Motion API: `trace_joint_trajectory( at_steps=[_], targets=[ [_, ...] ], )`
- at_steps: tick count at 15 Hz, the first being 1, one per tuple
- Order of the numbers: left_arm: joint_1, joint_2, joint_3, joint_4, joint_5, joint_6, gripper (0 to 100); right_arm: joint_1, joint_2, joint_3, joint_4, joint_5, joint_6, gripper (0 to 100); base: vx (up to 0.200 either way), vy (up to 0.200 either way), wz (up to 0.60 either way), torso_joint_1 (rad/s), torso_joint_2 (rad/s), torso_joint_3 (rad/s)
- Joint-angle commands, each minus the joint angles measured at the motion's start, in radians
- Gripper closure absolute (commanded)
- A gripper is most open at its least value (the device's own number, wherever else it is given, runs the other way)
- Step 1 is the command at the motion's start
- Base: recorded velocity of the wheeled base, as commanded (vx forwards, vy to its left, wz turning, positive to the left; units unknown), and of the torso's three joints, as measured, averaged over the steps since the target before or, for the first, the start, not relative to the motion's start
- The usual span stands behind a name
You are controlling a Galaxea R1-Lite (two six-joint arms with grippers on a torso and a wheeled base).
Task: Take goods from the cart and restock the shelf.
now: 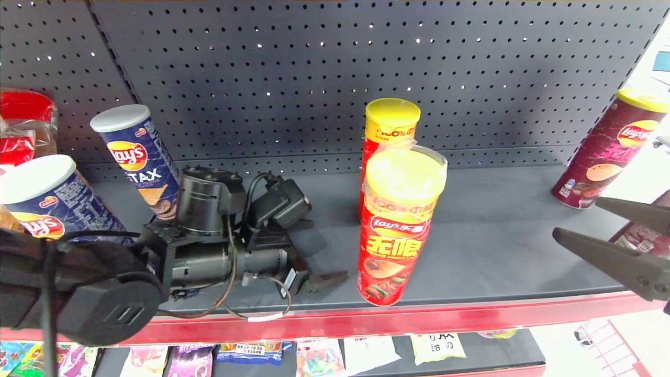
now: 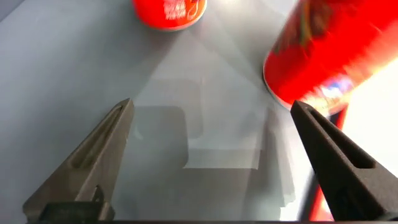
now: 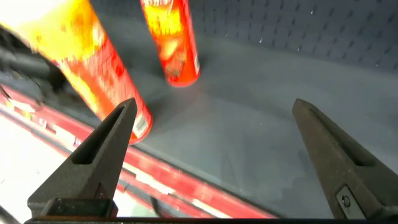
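Head view | left tool (image 1: 327, 280) spread beside front red can (image 1: 398, 225) | right tool (image 1: 576, 216) spread | blue cans (image 1: 138, 157) at left

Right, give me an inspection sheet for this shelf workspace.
Surface: grey shelf with a red front edge.
Job's things: front red chip can, rear red chip can behind it; two blue chip cans at left; maroon chip can far right.
Clutter: red-topped packages at far left.
Grippers: left gripper low over the shelf beside the front red chip can, jaws open, empty; right gripper at the right end, jaws open, empty.
Cables: black cable loops off the left arm over the front edge.
Surroundings: perforated back panel; snack packets on the shelf below.
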Motion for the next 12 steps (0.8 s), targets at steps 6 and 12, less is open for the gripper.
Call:
trace_joint_trajectory(
  at_steps=[6,12],
  targets=[
    [0.109,-0.987,0.373,0.616,0.053,-0.105,0,-0.007,-0.281,0.198,0.111,-0.021,-0.05,0,0.0,0.0,0.0,0.0,0.0,0.0],
    [0.37,-1.435,0.207,1.333,0.34,-0.348,0,-0.292,-0.427,0.096,0.482,-0.125,-0.031,0,0.0,0.0,0.0,0.0,0.0,0.0]
  ],
)
